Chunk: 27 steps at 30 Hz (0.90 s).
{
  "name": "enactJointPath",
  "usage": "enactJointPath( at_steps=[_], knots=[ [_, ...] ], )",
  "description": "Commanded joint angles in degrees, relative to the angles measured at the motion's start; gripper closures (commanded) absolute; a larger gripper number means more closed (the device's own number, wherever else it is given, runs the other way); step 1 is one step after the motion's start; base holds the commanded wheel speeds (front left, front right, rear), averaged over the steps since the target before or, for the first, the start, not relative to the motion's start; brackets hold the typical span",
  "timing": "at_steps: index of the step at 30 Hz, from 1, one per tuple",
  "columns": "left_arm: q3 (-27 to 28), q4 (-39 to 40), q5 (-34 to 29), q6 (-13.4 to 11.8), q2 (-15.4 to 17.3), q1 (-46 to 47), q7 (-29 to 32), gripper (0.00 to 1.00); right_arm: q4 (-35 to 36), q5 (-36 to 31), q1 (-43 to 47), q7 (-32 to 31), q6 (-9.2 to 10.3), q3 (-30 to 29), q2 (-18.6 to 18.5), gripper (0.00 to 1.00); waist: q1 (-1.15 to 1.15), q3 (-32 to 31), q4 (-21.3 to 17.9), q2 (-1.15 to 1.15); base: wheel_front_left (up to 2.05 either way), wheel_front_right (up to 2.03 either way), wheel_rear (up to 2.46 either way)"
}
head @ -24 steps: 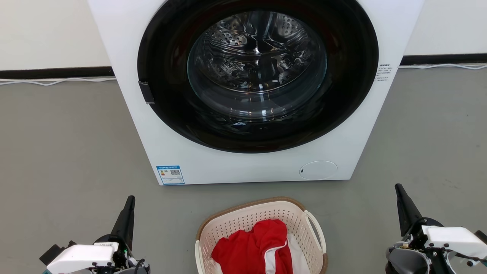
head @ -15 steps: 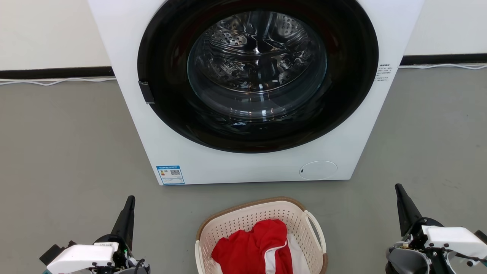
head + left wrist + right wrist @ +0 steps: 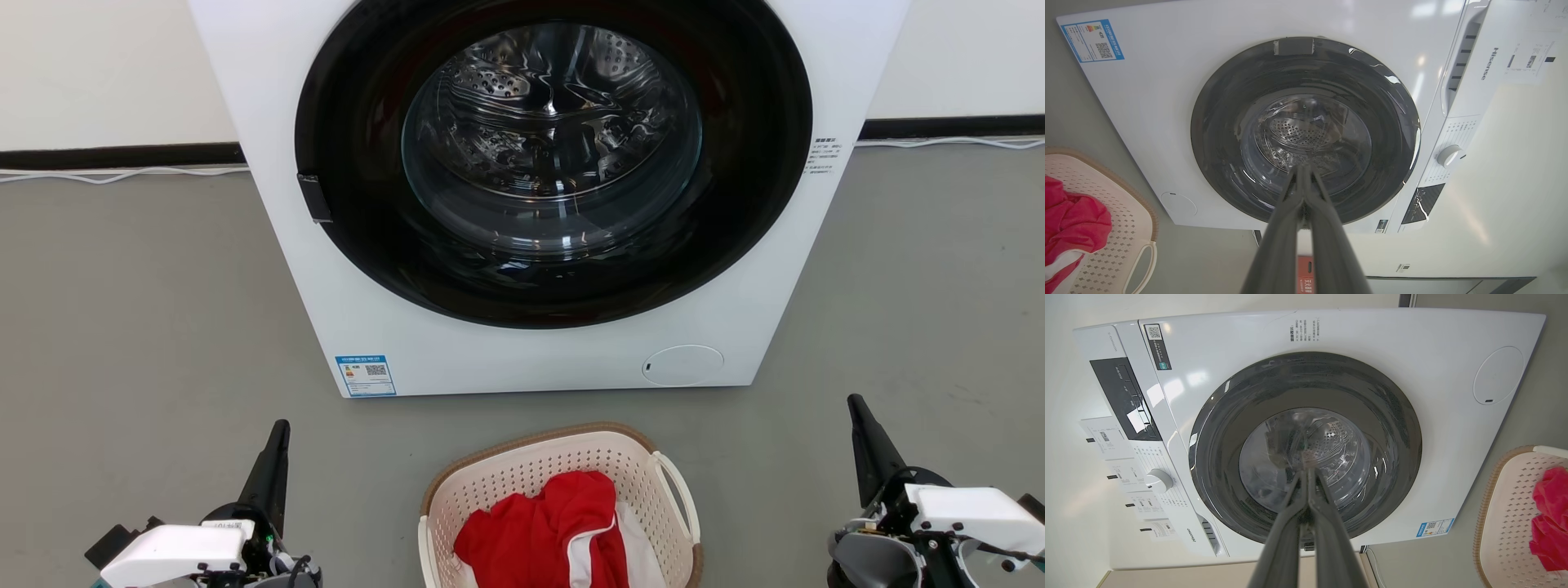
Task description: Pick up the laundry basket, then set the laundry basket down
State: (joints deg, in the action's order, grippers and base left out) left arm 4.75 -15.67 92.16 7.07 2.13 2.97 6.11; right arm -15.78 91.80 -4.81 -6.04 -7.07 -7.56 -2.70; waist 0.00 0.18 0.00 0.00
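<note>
Left claw [image 3: 278, 435] is seen pressed shut, nothing held. The laundry basket [image 3: 522, 472] is set on the floor [image 3: 147, 310] before the washer [image 3: 490, 363], near end cut off, red garment [image 3: 535, 531] inside. Right claw [image 3: 856, 408] is likewise closed, empty.

One washing machine [image 3: 522, 359] stands on the floor, with one round glass door [image 3: 555, 163], one dial [image 3: 1448, 156], one blue label [image 3: 366, 375] and one round cover [image 3: 682, 365] low on its front. One laundry basket [image 3: 522, 469] sits before it, with one white loop handle [image 3: 678, 490] in clear sight. Inside it I count one red garment [image 3: 539, 531] and one white cloth [image 3: 645, 555]. There are two end effectors, the left end effector [image 3: 282, 426] and the right end effector [image 3: 854, 402], each with two dark fingers.
</note>
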Motion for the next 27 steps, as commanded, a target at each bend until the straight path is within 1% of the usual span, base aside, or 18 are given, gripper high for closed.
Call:
enactJointPath(
  at_steps=[1,27],
  knots=[
    [1.74,1.64,0.03,0.42,0.75,3.21,0.35,1.0,1.76,0.39,-1.37,-0.43,-0.42,1.07,-0.18,1.0,0.0,0.0,0.0,0.0,0.0,0.0,0.0],
    [1.74,1.64,0.03,0.42,0.75,3.21,0.35,1.0,1.76,0.39,-1.37,-0.43,-0.42,1.07,-0.18,1.0,0.0,0.0,0.0,0.0,0.0,0.0,0.0]
  ],
)
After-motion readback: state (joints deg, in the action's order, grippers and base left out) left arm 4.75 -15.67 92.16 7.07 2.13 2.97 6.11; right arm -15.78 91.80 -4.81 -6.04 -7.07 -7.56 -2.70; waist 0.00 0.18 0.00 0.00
